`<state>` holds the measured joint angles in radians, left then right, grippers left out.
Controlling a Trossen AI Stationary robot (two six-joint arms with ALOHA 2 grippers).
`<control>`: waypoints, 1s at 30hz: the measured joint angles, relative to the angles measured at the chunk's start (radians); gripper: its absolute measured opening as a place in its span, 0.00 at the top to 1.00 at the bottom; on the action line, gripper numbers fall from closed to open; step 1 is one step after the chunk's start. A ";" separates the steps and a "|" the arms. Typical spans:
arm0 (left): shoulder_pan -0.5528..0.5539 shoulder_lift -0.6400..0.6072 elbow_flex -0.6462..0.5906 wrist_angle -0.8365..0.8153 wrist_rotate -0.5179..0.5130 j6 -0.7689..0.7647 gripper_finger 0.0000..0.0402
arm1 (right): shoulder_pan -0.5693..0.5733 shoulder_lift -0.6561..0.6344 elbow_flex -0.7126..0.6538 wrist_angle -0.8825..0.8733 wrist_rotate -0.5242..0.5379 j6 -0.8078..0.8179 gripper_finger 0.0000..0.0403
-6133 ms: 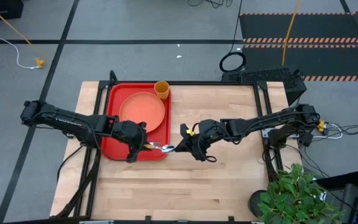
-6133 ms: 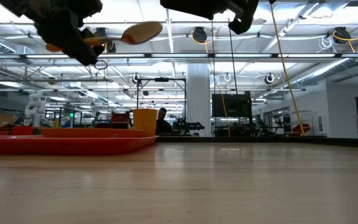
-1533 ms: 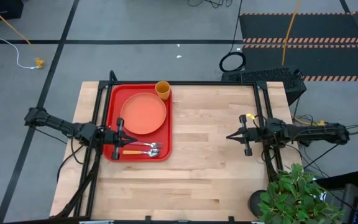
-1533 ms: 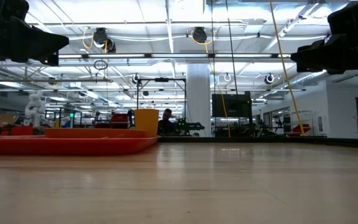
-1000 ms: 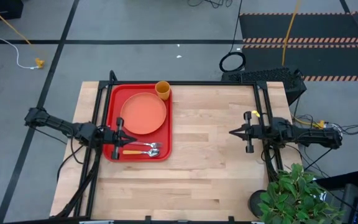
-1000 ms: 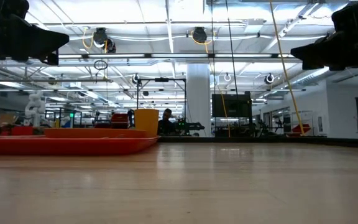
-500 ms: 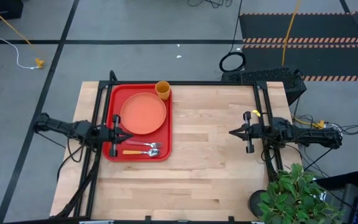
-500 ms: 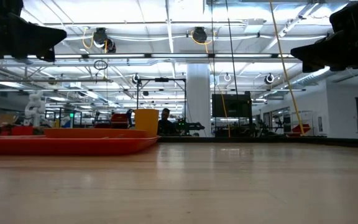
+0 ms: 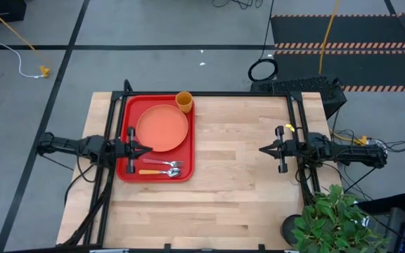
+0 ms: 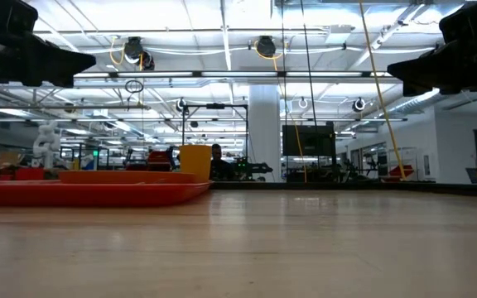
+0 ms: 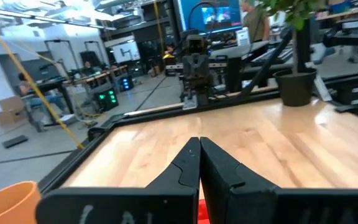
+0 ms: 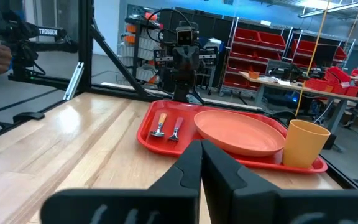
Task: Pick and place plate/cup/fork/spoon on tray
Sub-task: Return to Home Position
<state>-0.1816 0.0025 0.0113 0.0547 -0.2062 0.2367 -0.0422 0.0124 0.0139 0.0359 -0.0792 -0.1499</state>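
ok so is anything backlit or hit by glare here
Low view: bright ceiling lights leave the left arm and right arm as dark silhouettes; the table has a pale sheen. High view: even light, tray and plate plain to see.

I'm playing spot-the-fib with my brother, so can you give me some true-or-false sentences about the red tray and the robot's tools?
The plate lies on the tray. True.
The cup stands on top of the plate. False: it stands in the tray's corner, beside the plate.
The fork and spoon lie side by side on the tray. True.
The right tool holds the fork. False: it is shut and empty, above the bare table, away from the tray.
The left tool is wide open. False: it is shut, at the tray's edge.
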 joint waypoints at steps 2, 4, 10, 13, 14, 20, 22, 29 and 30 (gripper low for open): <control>0.022 0.000 0.000 0.000 0.001 0.002 0.99 | 0.000 0.000 0.000 0.000 0.000 0.000 1.00; 0.047 0.000 0.000 -0.007 0.023 -0.001 0.99 | 0.000 0.000 0.000 0.000 0.000 0.000 1.00; 0.114 0.000 0.001 -0.026 0.106 -0.025 0.99 | 0.000 0.000 0.000 0.000 0.000 0.000 1.00; 0.139 0.000 0.001 -0.029 0.135 -0.026 0.99 | 0.000 0.000 0.000 0.000 0.000 0.000 1.00; 0.146 0.000 0.001 -0.029 0.144 -0.029 0.99 | 0.000 0.000 0.000 0.000 0.000 0.000 1.00; 0.161 0.000 0.000 -0.035 0.181 -0.029 0.99 | 0.000 0.000 0.000 0.001 0.000 0.000 1.00; 0.161 0.000 0.000 -0.039 0.181 -0.016 0.99 | 0.000 0.000 0.000 0.001 0.000 0.000 1.00; 0.161 0.000 0.000 -0.041 0.181 -0.036 0.99 | 0.000 0.000 0.000 0.001 0.000 0.000 1.00; 0.161 0.000 0.000 -0.041 0.181 -0.036 0.99 | 0.000 0.000 0.000 0.001 0.000 0.000 1.00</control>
<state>-0.0208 0.0025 0.0116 0.0135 -0.0254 0.2008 -0.0422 0.0124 0.0139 0.0364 -0.0792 -0.1498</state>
